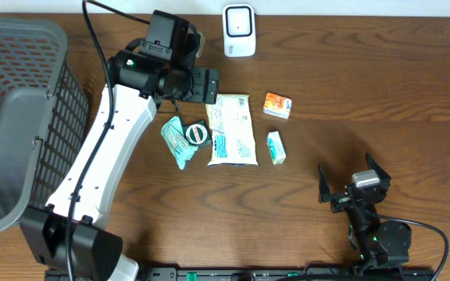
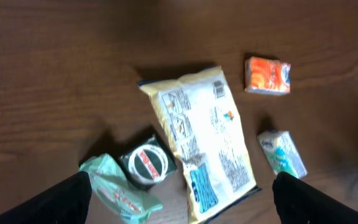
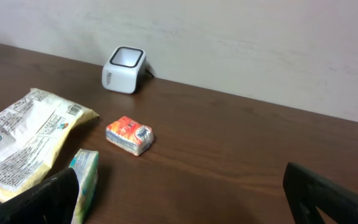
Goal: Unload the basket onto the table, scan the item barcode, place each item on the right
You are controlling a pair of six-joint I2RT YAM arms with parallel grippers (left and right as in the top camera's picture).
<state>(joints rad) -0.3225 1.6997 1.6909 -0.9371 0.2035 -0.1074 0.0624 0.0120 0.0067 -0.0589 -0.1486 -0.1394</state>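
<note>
Overhead, the right hand (image 1: 351,178) sits nearest the robot's side of the bench (image 1: 412,94). Its two fingers are spread wide with nothing between them, and it is well apart from the goods.

Further out lies a loose cluster. A small white-and-green pack (image 1: 276,147) comes first. Just beside it a cream snack packet (image 1: 231,129) lies flat, its blue end toward the robot. A square dark green pack with a red label (image 1: 197,133) sits against the packet's left edge, with a pale green pouch (image 1: 176,140) against the pack's other side. An orange pack (image 1: 277,104) lies a little beyond, apart from the packet.

The left hand (image 1: 201,84) hovers over the bench by the packet's far left corner, fingers spread and empty. Its wrist view shows the packet's printed back facing up, with a barcode (image 2: 218,89) near the far end.

A grey mesh basket (image 1: 22,117) fills the left side. At the far edge stands the white barcode scanner (image 1: 239,30), well apart from every item.
</note>
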